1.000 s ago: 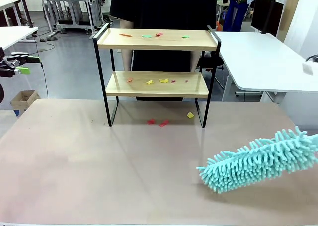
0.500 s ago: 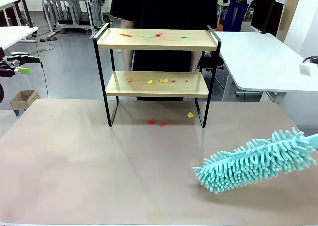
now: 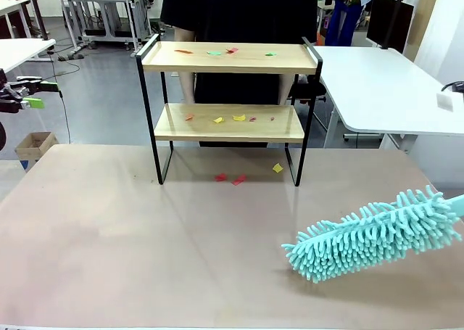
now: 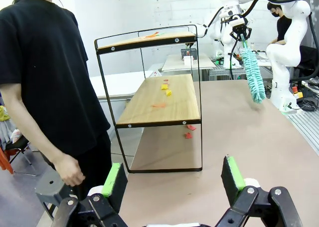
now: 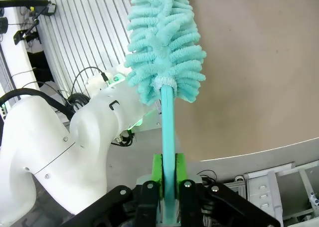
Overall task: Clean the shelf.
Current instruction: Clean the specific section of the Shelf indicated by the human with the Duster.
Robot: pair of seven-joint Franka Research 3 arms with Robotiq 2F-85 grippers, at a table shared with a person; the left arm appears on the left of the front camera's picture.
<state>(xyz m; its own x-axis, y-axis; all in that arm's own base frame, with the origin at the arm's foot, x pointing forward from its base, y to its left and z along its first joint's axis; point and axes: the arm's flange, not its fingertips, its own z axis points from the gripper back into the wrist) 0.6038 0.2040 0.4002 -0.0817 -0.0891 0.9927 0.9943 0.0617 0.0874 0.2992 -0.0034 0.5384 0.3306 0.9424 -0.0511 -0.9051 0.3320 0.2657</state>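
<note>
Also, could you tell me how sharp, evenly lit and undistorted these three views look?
Front view: evenly lit and sharp, a soft shadow under the duster on the table. Left wrist view: wide-angle bend tilts the shelf, and the wall behind it is washed out. Right wrist view: the duster is crisp, while lines near the edges curve.

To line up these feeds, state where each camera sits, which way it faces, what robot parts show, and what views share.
Front: between the arms, facing across the table at the shelf and the person behind it; the duster shows at right.
Left wrist: behind the open left gripper, facing the shelf's end; right arm beyond.
Right wrist: along the right gripper, shut on the duster's handle, over the table.
Shared: duster in all three.
</note>
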